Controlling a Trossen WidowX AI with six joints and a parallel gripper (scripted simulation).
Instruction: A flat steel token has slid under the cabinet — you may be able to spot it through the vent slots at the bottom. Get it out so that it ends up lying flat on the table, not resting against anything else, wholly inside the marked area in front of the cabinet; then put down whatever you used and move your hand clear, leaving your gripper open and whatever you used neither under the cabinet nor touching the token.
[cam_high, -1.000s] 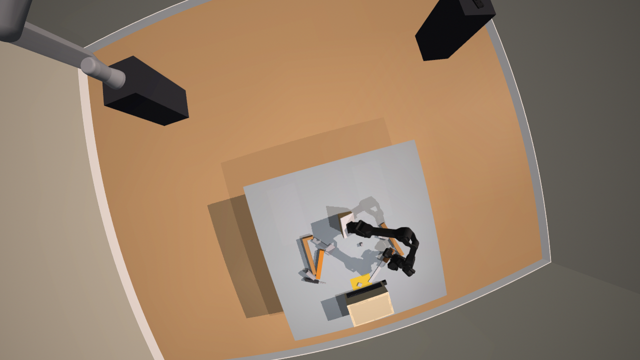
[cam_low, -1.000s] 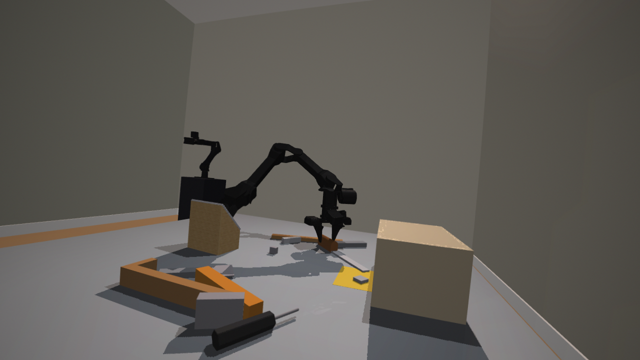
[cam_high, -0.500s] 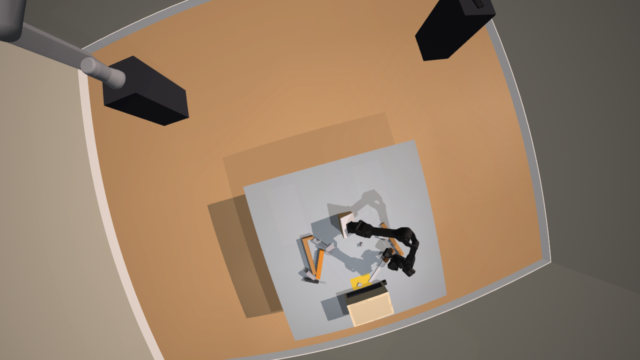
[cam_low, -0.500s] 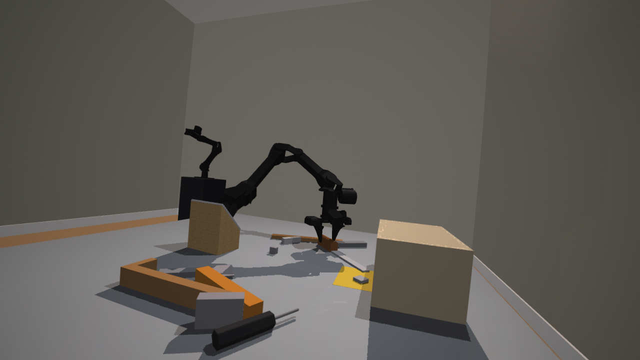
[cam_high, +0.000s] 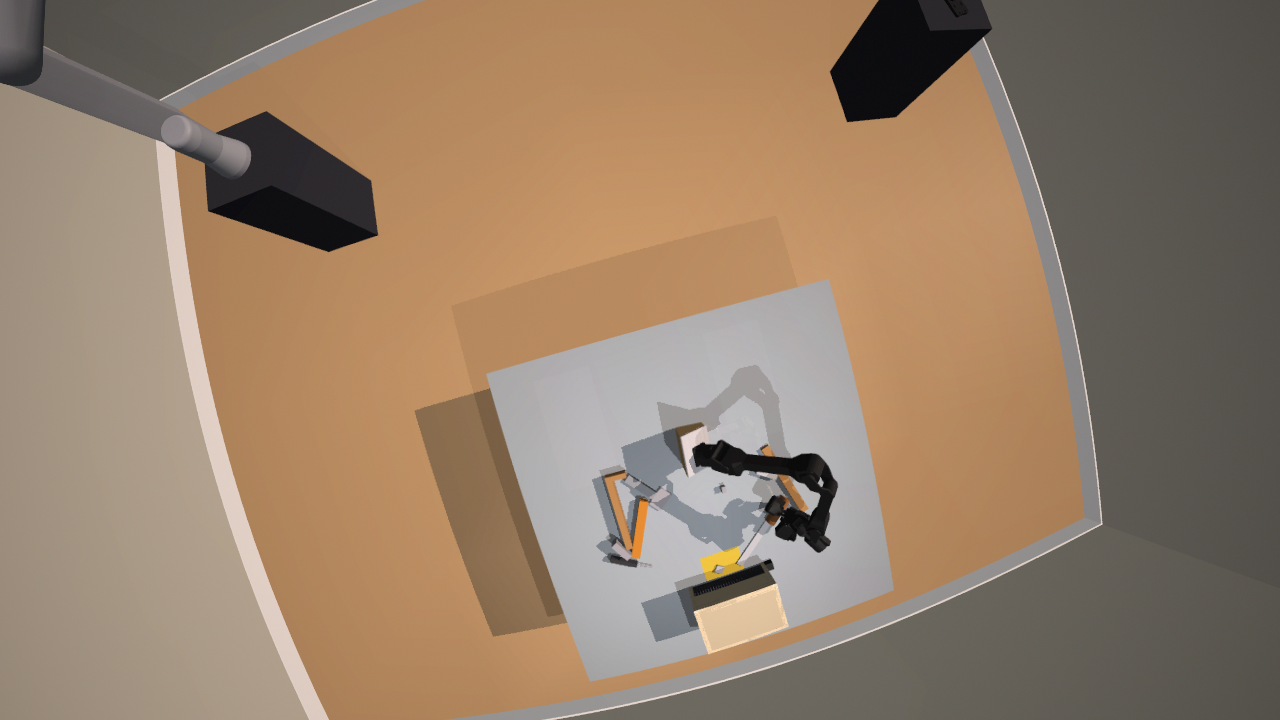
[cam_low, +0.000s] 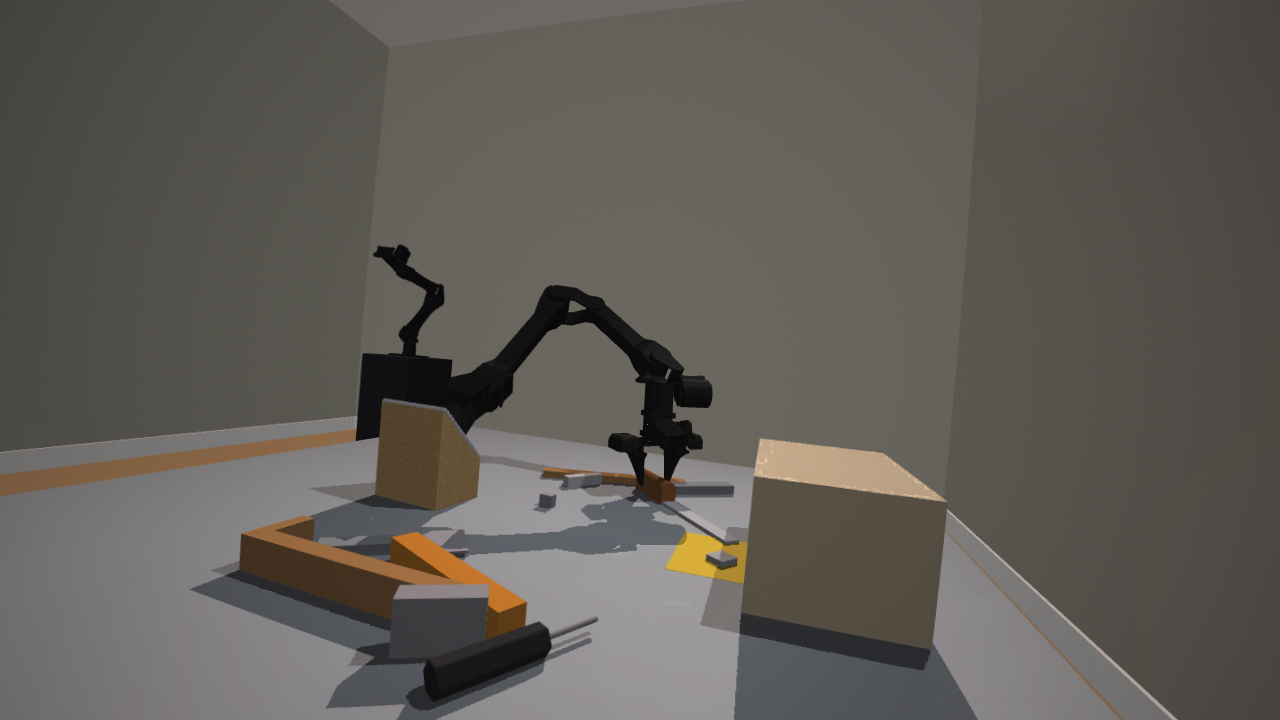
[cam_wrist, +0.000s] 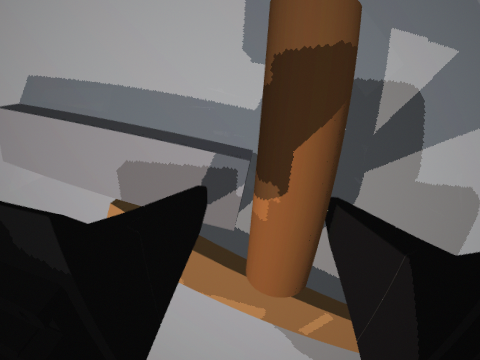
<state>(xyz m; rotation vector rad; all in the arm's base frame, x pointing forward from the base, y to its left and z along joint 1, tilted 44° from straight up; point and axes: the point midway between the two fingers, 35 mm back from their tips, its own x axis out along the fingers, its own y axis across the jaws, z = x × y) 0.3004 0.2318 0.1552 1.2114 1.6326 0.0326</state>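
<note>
The steel token (cam_high: 719, 568) (cam_low: 721, 559) lies flat on the yellow marked area (cam_high: 731, 554) (cam_low: 691, 552), in front of the cabinet (cam_high: 741, 617) (cam_low: 841, 546). A tool with a round orange handle (cam_low: 657, 489) (cam_wrist: 305, 150) and a long flat grey blade (cam_high: 754, 540) (cam_low: 702, 522) lies on the table. The blade's tip is over or at the yellow area's edge, beside the token, with a small gap seen. My gripper (cam_high: 781, 514) (cam_low: 654, 480) (cam_wrist: 267, 202) points down, open, its fingers on either side of the handle. Gaps show on both sides in the wrist view.
An orange stick (cam_high: 787, 483) and a grey slab (cam_wrist: 125, 155) lie beside the handle. A small grey cube (cam_high: 721, 486) (cam_low: 547, 500), a wooden wedge (cam_low: 420, 456), an orange L-shaped piece (cam_low: 313, 573), a grey block (cam_low: 438, 622) and a black-handled tool (cam_low: 487, 658) stand or lie farther off.
</note>
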